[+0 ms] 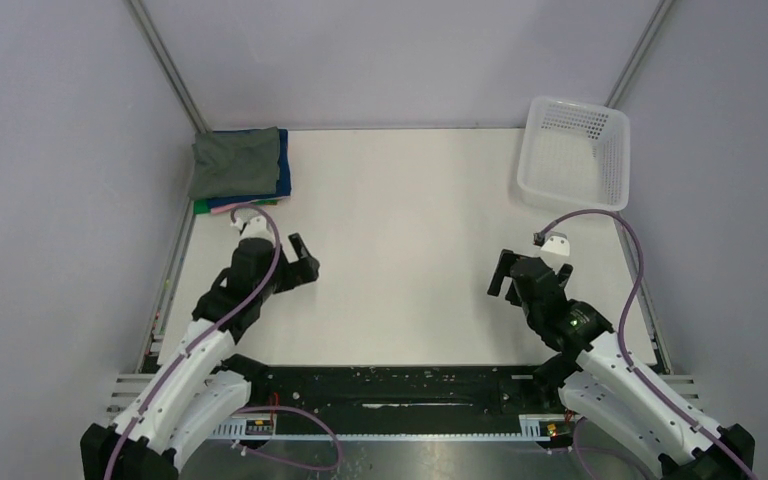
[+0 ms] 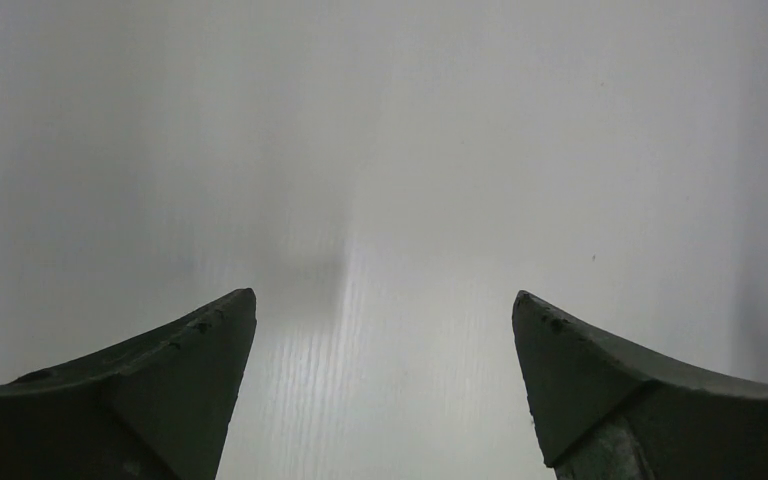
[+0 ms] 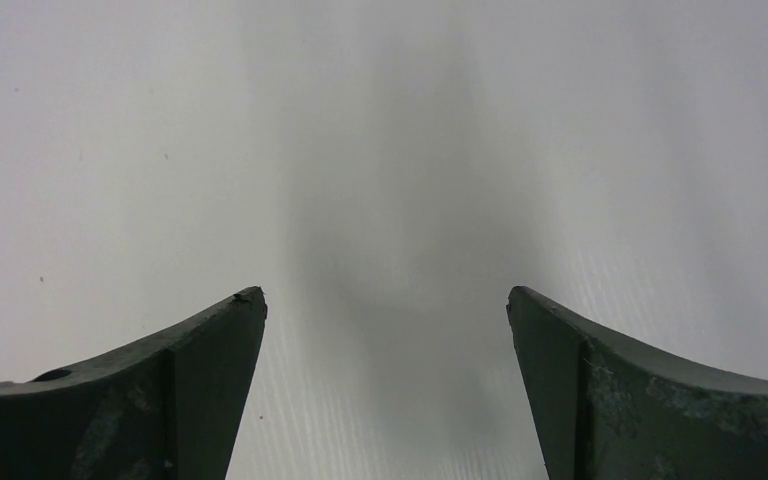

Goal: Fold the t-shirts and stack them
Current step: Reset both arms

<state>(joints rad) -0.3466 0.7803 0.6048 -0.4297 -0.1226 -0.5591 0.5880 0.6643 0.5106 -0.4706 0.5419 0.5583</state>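
One view (top) shows stacked t-shirts (image 1: 238, 168); wrist views, table (image 2: 390, 150).

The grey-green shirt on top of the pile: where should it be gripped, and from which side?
Probably the near right corner of the grey-green shirt, approached from the open table side by the open left gripper, which is nearest. It lies flat on the stack in the far left corner, with walls close on the other sides.

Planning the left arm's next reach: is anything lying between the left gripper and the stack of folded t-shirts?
Nothing visible does. Only bare white table separates the open left gripper from the stack of folded t-shirts in the far left corner. The white mesh basket sits far right, off that path.
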